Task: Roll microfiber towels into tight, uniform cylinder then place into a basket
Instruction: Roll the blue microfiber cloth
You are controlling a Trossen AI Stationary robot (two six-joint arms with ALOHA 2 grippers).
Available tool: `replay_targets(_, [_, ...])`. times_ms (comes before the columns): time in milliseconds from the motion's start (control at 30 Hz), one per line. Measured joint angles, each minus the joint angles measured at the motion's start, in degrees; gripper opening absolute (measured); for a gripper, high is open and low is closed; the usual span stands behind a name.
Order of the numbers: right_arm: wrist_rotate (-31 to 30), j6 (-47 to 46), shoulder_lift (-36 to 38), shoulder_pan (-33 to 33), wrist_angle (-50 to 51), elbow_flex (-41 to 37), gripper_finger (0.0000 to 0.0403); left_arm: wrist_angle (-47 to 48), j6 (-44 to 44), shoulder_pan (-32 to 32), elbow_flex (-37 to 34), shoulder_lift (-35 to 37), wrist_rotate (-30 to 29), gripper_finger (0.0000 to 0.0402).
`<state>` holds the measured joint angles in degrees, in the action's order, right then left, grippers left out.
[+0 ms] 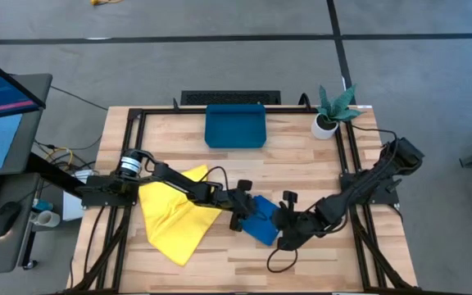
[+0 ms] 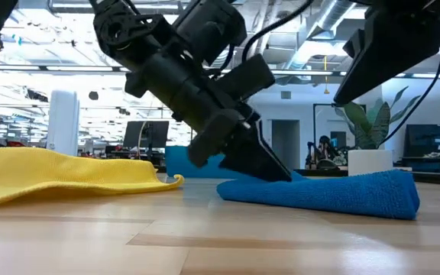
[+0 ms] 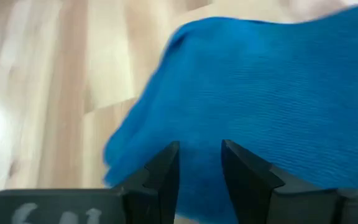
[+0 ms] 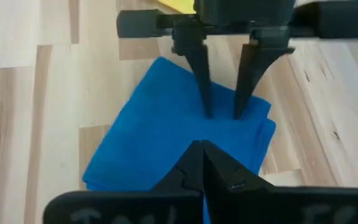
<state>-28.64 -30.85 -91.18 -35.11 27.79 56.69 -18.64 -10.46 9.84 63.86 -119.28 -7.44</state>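
While the blue towel (image 1: 260, 222) lies folded on the table (image 1: 301, 156) front-centre, left gripper (image 4: 222, 115) presses into its top with fingers a narrow gap apart, nothing clamped. Right gripper (image 4: 202, 149) is closed, tips raised above the towel's opposite edge. Yellow towel (image 1: 174, 211) lies loosely spread just left; basket (image 1: 235, 127) well apart at the back.

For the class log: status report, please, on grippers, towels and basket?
Left gripper open, tips on blue towel. Right gripper shut, raised above its opposite edge. Yellow towel unrolled. Basket empty; nothing in the way.
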Motion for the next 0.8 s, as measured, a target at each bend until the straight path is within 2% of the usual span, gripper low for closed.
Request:
replay_targets(133, [0.0, -0.6, 0.0, 0.0, 0.3, 0.0, 0.0021, 3.3, 7.1, -1.0, 0.1, 0.2, -6.2, 0.0112])
replay_targets(300, [0.3, -3.6, 0.0, -0.1, 1.0, 0.0, 0.0017, 7.3, 20.7, -2.8, 0.2, 0.6, -6.9, 0.0112])
replay_targets(367, [0.3, -4.9, 0.0, -0.4, 1.6, 0.0, 0.0018, 8.0, 23.4, -3.0, 0.2, 0.7, -6.9, 0.0112])
replay_targets(500, [0.4, -5.2, 0.0, -1.4, 2.5, 0.0, 0.0021, 6.4, 24.2, -2.8, 0.1, 0.7, -7.0, 0.0112])
replay_targets(667, [0.2, -5.2, 0.0, -3.4, 2.9, 0.0, 0.0020, 6.2, 20.2, -1.9, 0.0, 3.9, -7.0, 0.0112])
replay_targets(800, [0.2, -5.2, 0.0, -4.8, 3.0, 0.0, 0.0018, 11.0, 16.6, -0.7, 0.0, 8.3, -7.0, 0.0112])
